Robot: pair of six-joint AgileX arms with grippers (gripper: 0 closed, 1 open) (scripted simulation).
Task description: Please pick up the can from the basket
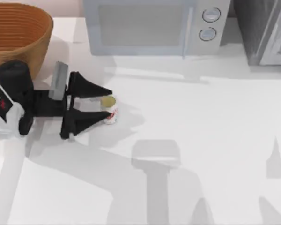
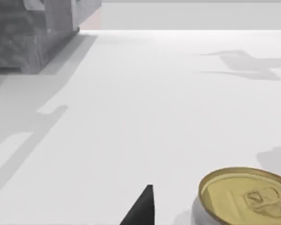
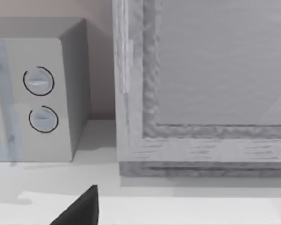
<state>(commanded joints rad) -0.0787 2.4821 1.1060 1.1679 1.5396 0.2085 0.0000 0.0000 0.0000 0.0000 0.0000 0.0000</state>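
Note:
The can (image 1: 109, 108), small with a gold top and a white and red label, stands upright on the white table, to the right of and nearer than the basket (image 1: 43, 29), not inside it. My left gripper (image 1: 110, 103) is open low over the table, and the can sits between its two black fingertips, close against the nearer one. In the left wrist view the can's gold end (image 2: 246, 197) is close up beside one dark fingertip (image 2: 145, 206). The basket is orange-brown and ribbed, at the far left corner. One dark fingertip (image 3: 82, 208) of my right gripper appears in the right wrist view.
A white microwave (image 1: 150, 26) stands at the back centre, and a grey cabinet (image 1: 267, 33) at the back right. The right wrist view faces both the microwave (image 3: 42, 93) and the cabinet (image 3: 201, 84). Open tabletop (image 1: 201, 140) spreads to the right of the can.

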